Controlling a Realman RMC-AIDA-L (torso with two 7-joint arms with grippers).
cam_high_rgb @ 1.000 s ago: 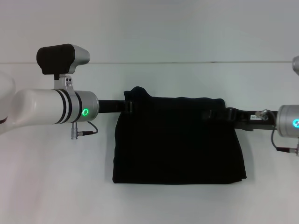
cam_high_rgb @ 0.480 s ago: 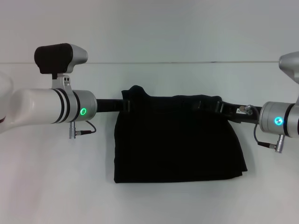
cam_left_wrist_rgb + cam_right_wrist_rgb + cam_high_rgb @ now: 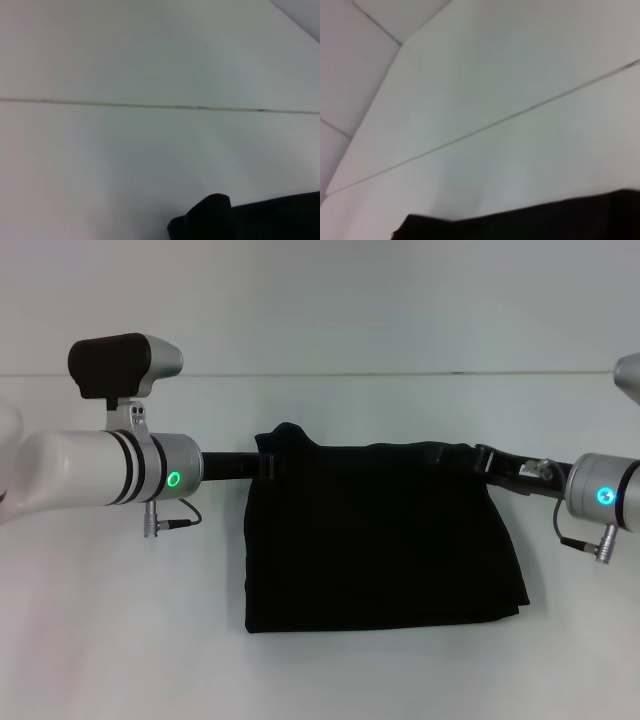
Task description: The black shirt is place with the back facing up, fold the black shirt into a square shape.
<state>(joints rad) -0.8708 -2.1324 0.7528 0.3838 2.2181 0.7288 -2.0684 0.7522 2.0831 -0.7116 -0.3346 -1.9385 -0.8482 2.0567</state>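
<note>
- You are seeing the large plain black soft fabric shirt (image 3: pixel 380 540) lying folded into a broad rectangle on the white flat table (image 3: pixel 330 680), near the middle of the scene.
- Its near edge is running almost straight from left to right, and its right side is slanting outward toward the near right corner.
- At the far left corner of the shirt a small bump of cloth is standing up above the far edge.
- The left gripper (image 3: pixel 268 466), a black slim tool on the white and silver left arm (image 3: pixel 90 480), is reaching in from the left and is meeting the far left corner of the shirt.
- I cannot tell how the left tool is set, wide or narrow, because black is lying against black there.
- The right gripper (image 3: pixel 470 458), also black, on the right arm (image 3: pixel 600 495), is coming in from the right and is touching the far right corner of the shirt.
- I cannot tell its setting either, nor if it is holding cloth.
- In the left wrist view you are seeing only a corner of the shirt (image 3: pixel 240 220) and the table (image 3: pixel 150 160) with a thin seam line (image 3: pixel 150 105) across it.
- In the right wrist view the shirt edge (image 3: pixel 530 222) is showing as a dark band below the pale table (image 3: pixel 495 165).
</note>
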